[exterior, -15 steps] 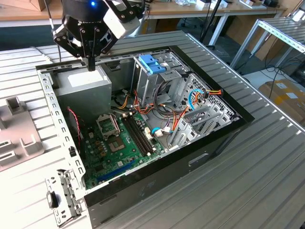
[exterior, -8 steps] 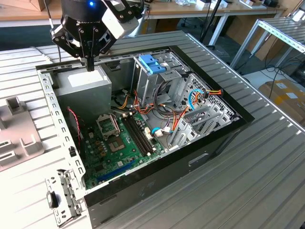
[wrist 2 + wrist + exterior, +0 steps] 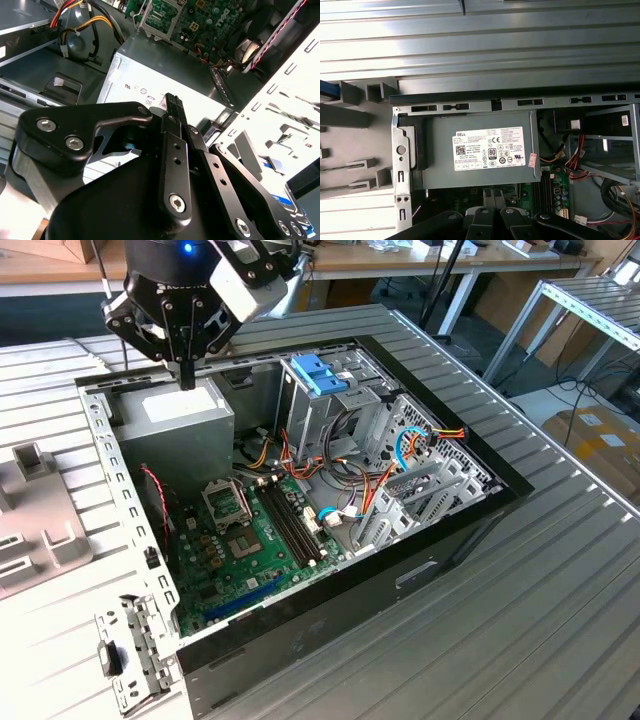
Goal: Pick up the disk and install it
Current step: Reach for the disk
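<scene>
My gripper (image 3: 187, 378) hangs over the grey power supply (image 3: 178, 422) at the back corner of the open computer case (image 3: 330, 590), on the exterior view's left. Its black fingers (image 3: 173, 104) are shut together, point down at the supply's top and hold nothing. In the first wrist view a blue edge, probably the disk (image 3: 328, 89), sits in the grey slotted holder (image 3: 350, 117) outside the case wall. A blue and white corner, perhaps the same disk (image 3: 278, 186), shows past the gripper's linkage in the second wrist view.
Inside the case are a green motherboard (image 3: 250, 535), loose cables (image 3: 345, 465) and a metal drive cage topped by a blue bracket (image 3: 318, 373). The case lies on a ribbed metal table (image 3: 560, 620). A grey holder (image 3: 30, 510) lies on the exterior view's left.
</scene>
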`<state>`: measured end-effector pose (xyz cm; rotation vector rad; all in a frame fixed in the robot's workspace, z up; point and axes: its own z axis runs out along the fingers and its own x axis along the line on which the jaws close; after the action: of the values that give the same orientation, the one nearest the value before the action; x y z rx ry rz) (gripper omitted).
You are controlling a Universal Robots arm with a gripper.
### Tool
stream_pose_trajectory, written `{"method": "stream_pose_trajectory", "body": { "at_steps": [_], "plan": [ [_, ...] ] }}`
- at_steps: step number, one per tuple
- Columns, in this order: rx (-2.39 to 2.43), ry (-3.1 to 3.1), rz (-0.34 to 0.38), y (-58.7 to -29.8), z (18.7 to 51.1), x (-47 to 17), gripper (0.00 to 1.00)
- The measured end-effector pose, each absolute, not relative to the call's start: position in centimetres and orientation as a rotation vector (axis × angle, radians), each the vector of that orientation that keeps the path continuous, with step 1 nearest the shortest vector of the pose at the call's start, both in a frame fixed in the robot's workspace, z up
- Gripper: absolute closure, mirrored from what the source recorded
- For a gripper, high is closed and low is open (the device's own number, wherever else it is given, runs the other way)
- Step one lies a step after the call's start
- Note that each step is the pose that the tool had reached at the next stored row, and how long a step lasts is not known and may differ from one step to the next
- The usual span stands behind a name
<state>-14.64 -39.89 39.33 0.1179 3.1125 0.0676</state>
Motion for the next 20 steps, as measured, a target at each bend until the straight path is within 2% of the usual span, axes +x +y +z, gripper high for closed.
{"method": "stream_pose_trajectory", "body": {
  "at_steps": [20],
  "plan": [
    [0.118,3.112,0.068,-39.89,39.33,-15.28,0.89]
  ]
}}
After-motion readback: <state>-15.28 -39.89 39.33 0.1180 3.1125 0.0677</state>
